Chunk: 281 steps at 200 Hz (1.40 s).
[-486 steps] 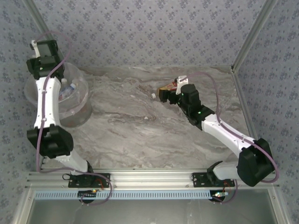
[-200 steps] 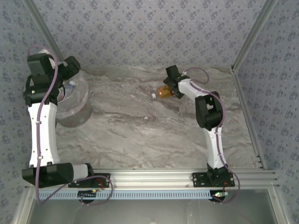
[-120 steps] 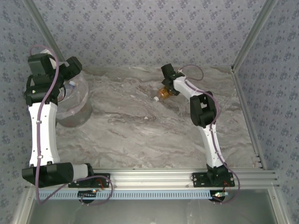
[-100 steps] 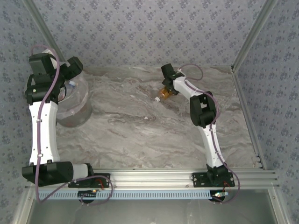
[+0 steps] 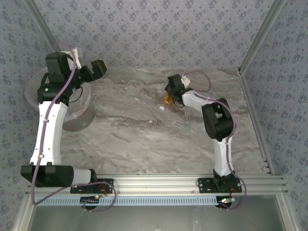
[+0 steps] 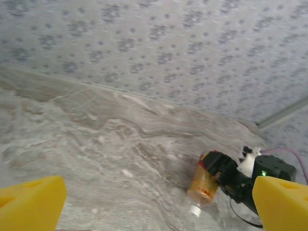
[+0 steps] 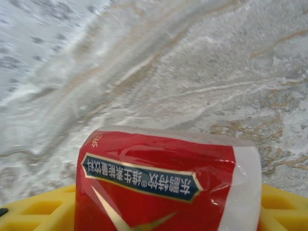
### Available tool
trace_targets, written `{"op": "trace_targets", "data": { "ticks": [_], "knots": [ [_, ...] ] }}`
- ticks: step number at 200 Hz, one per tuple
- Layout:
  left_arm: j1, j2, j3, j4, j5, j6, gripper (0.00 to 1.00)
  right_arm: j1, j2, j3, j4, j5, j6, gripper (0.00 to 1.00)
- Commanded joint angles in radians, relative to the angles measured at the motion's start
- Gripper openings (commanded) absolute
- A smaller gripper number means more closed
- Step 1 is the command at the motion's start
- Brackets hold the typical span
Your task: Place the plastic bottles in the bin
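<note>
Since a second ago the left arm has swung to the right. The left hand (image 5: 100, 69), which was over the bin (image 5: 30, 89), now hangs past the bin's rim, above the far left part of the tabletop (image 5: 144, 144). Its yellow fingers (image 6: 31, 202) stand wide apart and hold nothing. The bin stands in the far left corner of the tabletop, partly behind the left arm. The right hand (image 5: 169, 95) has also moved a little, toward the near side, and the amber bottle (image 5: 166, 100) has moved with it. This bottle is close to the far edge of the tabletop, a little right of the middle. Its white cap (image 5: 162, 108) points toward the near edge, and its other end is in the right hand. In the right wrist view the bottle's red label (image 7: 163, 183) fills the space between the two yellow pads (image 7: 33, 211), and the pads touch it on both sides, so the right hand is clamped on the bottle. From the pictures I cannot tell if the bottle rests on the tabletop or is already lifted.
</note>
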Motion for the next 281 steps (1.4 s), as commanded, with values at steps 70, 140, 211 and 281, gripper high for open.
{"op": "trace_targets", "data": {
  "ticks": [70, 140, 211, 281],
  "knots": [
    [-0.284, 0.045, -0.104, 0.139, 0.198, 0.089, 0.99, 0.1, -0.337, -0.11, 0.285, -0.118, -0.018, 0.57],
    [-0.42, 0.169, -0.112, 0.162, 0.119, 0.112, 0.99, 0.168, -0.416, -0.08, 0.329, -0.225, 0.022, 0.57],
    [-0.459, 0.269, -0.091, 0.237, 0.101, 0.116, 0.95, 0.186, -0.42, -0.051, 0.373, -0.315, 0.058, 0.57],
    [-0.466, 0.291, -0.094, 0.231, 0.137, 0.116, 0.53, 0.185, -0.423, -0.028, 0.367, -0.368, 0.062, 0.67]
  ]
}}
